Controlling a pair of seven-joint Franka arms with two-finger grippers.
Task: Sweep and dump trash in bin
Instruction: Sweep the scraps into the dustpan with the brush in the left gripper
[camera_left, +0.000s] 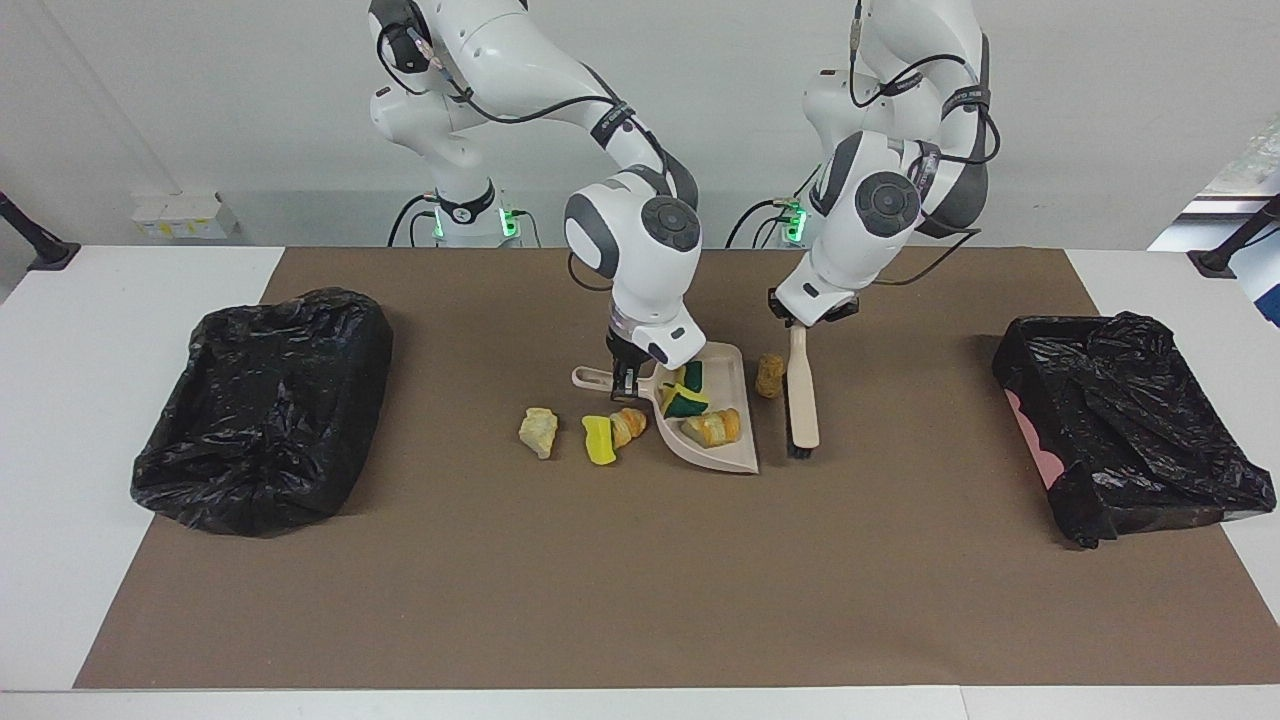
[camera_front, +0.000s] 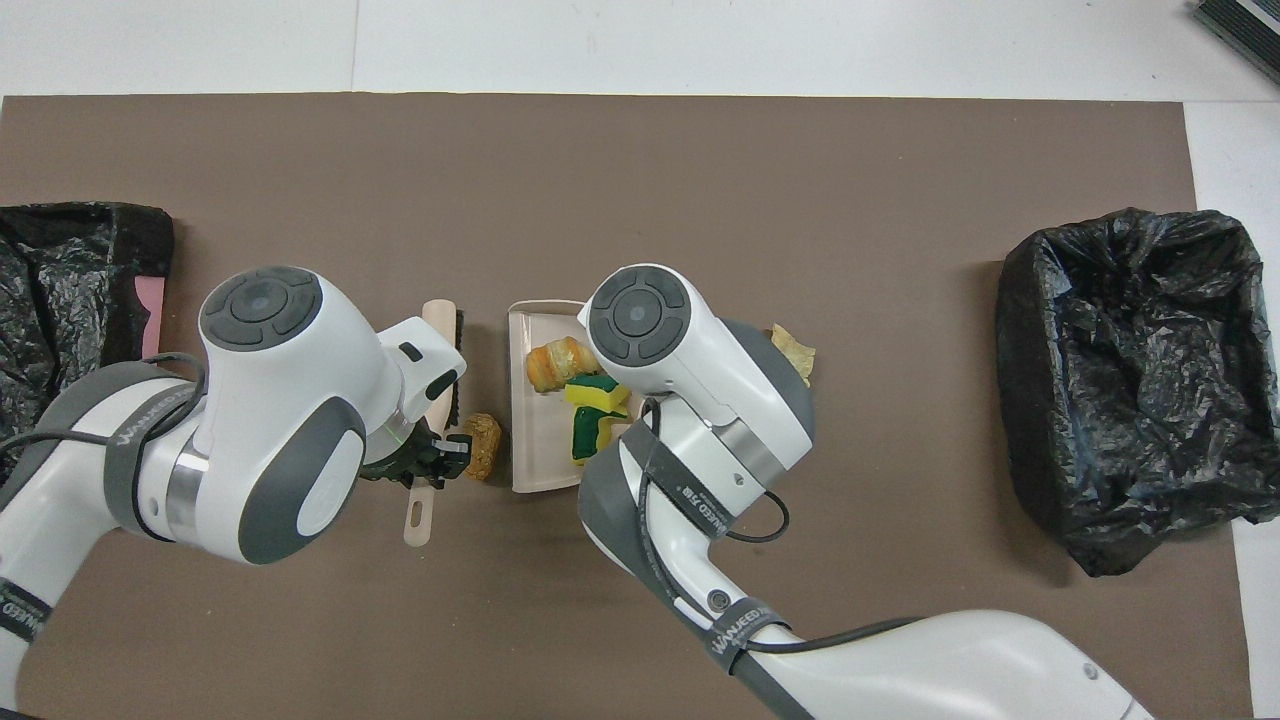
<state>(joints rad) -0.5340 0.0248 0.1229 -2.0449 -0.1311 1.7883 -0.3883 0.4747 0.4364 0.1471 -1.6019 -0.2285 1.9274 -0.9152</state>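
Holding: right gripper clenched on dustpan handle; left gripper grasping brush
Dustpan: apparently three scraps
Edges: bins at both mat ends

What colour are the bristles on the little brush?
Black. The brush has a pale wooden back with dark bristles, clearest in the overhead view.

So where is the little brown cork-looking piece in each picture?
Facing view: the brown cork-like scrap lies on the mat between the dustpan and the brush, near the picture's middle.
Overhead view: the same scrap sits just under the middle, again between the brush and the dustpan.
Shared landmark: the beige dustpan beside it.
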